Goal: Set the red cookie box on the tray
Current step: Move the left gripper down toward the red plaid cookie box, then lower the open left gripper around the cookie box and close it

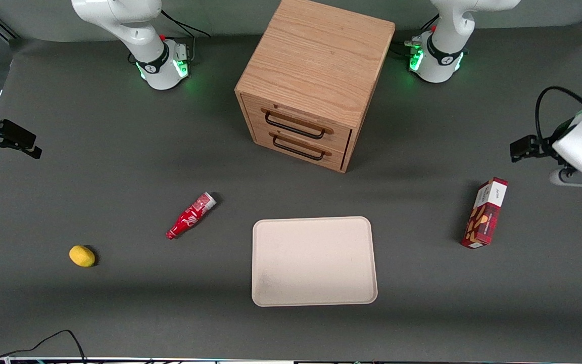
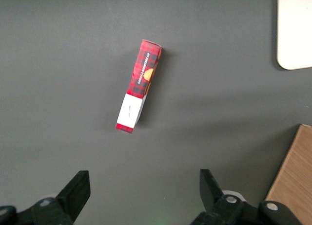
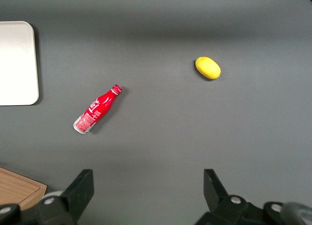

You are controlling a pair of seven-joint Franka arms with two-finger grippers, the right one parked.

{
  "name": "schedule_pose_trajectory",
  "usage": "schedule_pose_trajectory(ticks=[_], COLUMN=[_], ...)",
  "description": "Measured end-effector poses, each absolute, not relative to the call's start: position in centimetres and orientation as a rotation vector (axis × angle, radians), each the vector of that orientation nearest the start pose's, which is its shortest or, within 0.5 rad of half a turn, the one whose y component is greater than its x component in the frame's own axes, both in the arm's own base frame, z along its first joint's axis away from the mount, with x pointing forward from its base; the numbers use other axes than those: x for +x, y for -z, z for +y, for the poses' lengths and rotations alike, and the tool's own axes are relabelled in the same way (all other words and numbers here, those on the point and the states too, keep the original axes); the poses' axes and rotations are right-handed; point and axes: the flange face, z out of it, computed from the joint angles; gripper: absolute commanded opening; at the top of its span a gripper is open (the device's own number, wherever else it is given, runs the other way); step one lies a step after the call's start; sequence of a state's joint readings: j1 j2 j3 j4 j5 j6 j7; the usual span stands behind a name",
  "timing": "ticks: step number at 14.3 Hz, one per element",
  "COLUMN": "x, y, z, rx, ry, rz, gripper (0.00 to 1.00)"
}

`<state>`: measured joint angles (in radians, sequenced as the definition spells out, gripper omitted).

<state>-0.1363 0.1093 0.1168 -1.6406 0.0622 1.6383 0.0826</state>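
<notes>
The slim dark-red plaid cardboard cookie box (image 1: 484, 213) lies on the grey table (image 1: 119, 313) near its working-arm edge, well apart from the cream rectangular tray (image 1: 313, 261); the left arm's pincer (image 2: 144, 193) hovers above it, spread wide.

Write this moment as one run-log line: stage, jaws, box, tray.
stage: before pickup | gripper: jaws open, above table, apart from cookie box | cookie box: on table, toward working arm's end | tray: bare
</notes>
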Motion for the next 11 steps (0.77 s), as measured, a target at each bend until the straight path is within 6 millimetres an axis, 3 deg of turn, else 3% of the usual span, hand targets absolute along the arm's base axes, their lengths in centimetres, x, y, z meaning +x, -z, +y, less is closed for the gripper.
schedule_pose_trajectory(ticks=[4,6,8,11], x=[61.5,62.8,63.6,63.6], y=[-47.5,-43.9,-40.1,-34.2], z=[1.5,3.7,5.7,5.7], rx=[-3.047,-3.085,-3.112,-3.104], ry=[-0.185,-0.172,-0.176,-0.137], rz=[0.359,0.515,0.560,0.587], gripper=[1.00,1.00,1.00,1.00])
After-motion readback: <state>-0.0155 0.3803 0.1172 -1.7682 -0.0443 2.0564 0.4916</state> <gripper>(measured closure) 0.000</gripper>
